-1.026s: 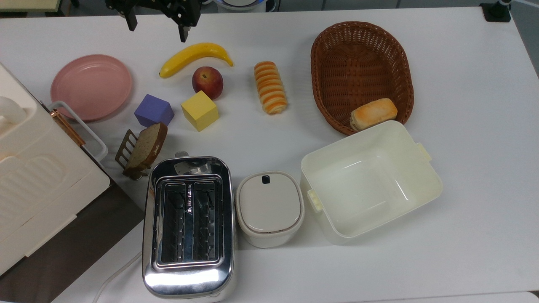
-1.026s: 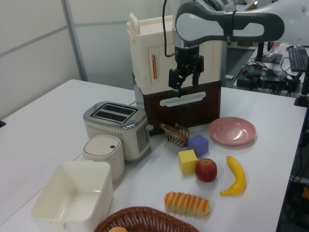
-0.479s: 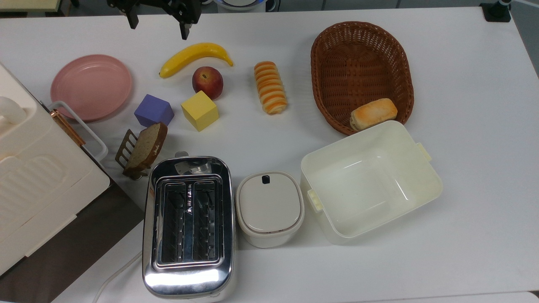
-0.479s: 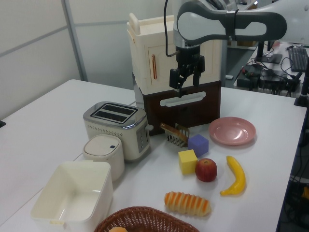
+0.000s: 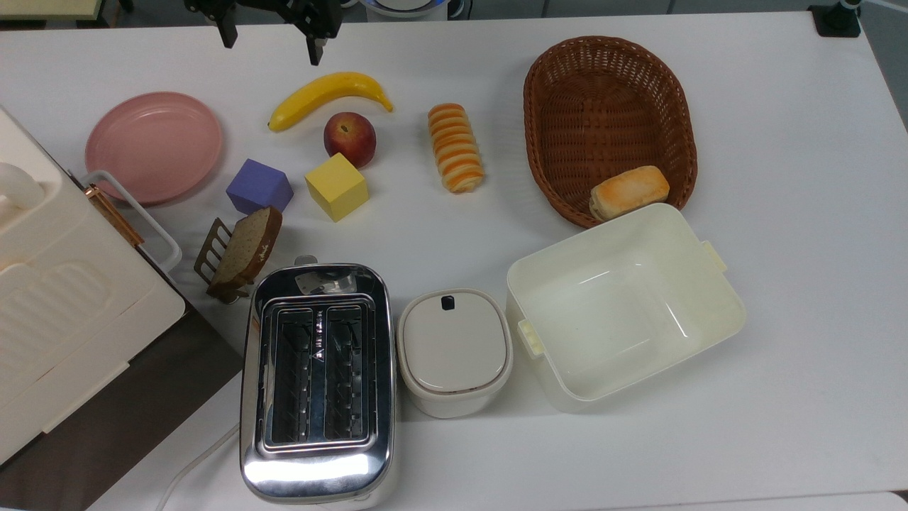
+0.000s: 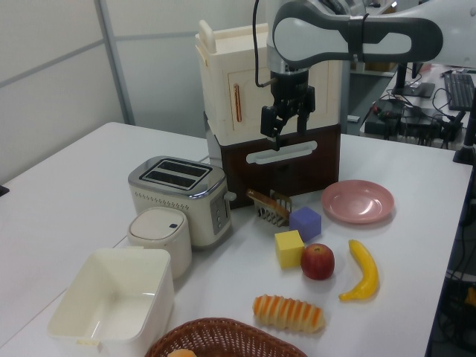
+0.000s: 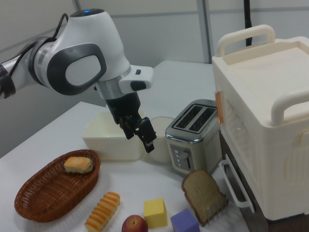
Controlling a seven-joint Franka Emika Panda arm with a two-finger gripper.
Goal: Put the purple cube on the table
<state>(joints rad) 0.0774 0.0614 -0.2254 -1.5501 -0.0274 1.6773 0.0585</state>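
Note:
The purple cube (image 5: pixel 259 186) (image 6: pixel 306 222) (image 7: pixel 185 222) rests on the white table (image 5: pixel 780 142), between the pink plate (image 5: pixel 152 145) and the yellow cube (image 5: pixel 337 187). It is just beside the bread slice in its rack (image 5: pixel 241 248). My gripper (image 5: pixel 269 37) (image 6: pixel 277 128) (image 7: pixel 140 137) hangs open and empty, high above the table. In the top view it is at the upper edge, above the banana (image 5: pixel 328 96), well apart from the purple cube.
A peach (image 5: pixel 349 135), a striped bread roll (image 5: pixel 455 147) and a wicker basket (image 5: pixel 610 78) holding a bun lie along the top view's upper half. A toaster (image 5: pixel 318 376), a lidded pot (image 5: pixel 454 351), an open cream box (image 5: pixel 624 305) and a tall cream cabinet (image 5: pixel 64 312) fill the lower part.
My gripper has barely moved and stays open. The purple cube and the other things have not moved.

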